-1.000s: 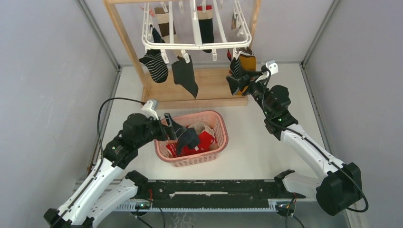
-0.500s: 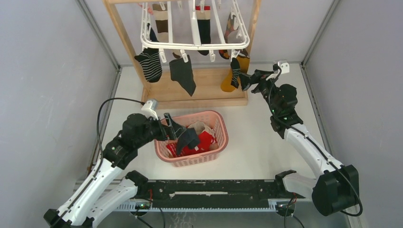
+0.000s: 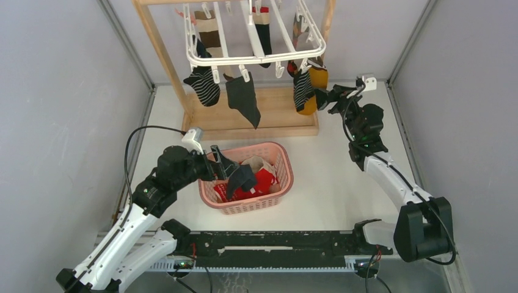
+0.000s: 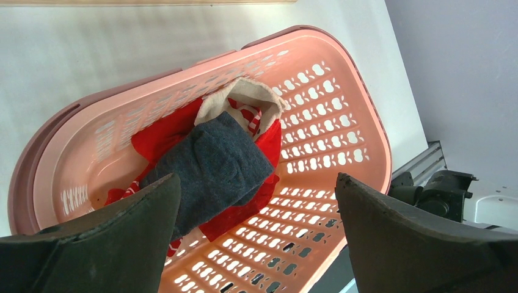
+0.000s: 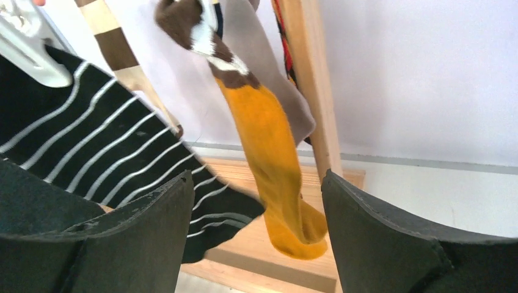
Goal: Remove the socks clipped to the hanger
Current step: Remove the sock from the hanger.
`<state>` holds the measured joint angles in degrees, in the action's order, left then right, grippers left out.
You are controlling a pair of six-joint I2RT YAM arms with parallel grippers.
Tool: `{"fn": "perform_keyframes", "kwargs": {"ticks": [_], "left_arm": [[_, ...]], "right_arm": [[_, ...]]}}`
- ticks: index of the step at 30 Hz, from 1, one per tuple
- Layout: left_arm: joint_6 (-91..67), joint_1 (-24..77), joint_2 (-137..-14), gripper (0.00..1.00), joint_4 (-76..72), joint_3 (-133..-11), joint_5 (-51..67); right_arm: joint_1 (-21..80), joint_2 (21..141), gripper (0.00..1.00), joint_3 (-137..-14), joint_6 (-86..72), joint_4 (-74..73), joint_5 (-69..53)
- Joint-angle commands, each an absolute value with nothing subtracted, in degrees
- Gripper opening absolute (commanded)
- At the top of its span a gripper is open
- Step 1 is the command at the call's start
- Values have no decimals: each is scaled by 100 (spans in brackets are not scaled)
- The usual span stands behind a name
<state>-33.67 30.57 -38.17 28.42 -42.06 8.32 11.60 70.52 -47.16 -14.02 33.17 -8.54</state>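
A few socks (image 3: 264, 181) lie in the basket (image 4: 324, 116), but many hang clipped on the hanger (image 3: 255, 39) at 12 o'clock, where the right jaws gape just short of a mustard sock (image 5: 275, 146) and the left jaws are wide and empty.

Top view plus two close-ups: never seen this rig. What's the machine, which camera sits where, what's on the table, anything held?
Two robot arms are bolted at the near edge of the table. The wide picture looks down from above and behind them; each close-up comes from a camera on one wrist, with that arm's own two fingers at the bottom. On it stand a wooden stand carrying the white hanger with socks clipped to it, and a pink basket holding a grey sock on a red sock. The left hand hovers open over the basket, holding nothing. The right hand is open at the hanger's right corner, a mustard sock hanging just beyond its fingertips, not gripped.
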Motion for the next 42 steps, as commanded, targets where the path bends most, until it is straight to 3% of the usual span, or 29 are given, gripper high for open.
{"fn": "perform_keyframes", "kwargs": {"ticks": [1,26,30,36,42], "left_arm": [[-3393,3032,-3739,100,2716,-4588,886],[-3349,3031,-3928,100,2766,-4702,818],[-3333,3032,-3928,100,2781,-4724,815],[-3313,3032,-3903,100,2848,-4769,798],[-3322,3030,-3874,100,2858,-4797,847]], "right_arm": [[921,7168,82,-4833,-1442,3903,-1089],[680,8588,68,-5423,-1892,4743,-1951],[728,8790,57,-5541,-1930,4711,-1911],[755,8866,17,-5637,-1997,4597,-1932],[822,8406,12,-5583,-1918,4176,-1910]]}}
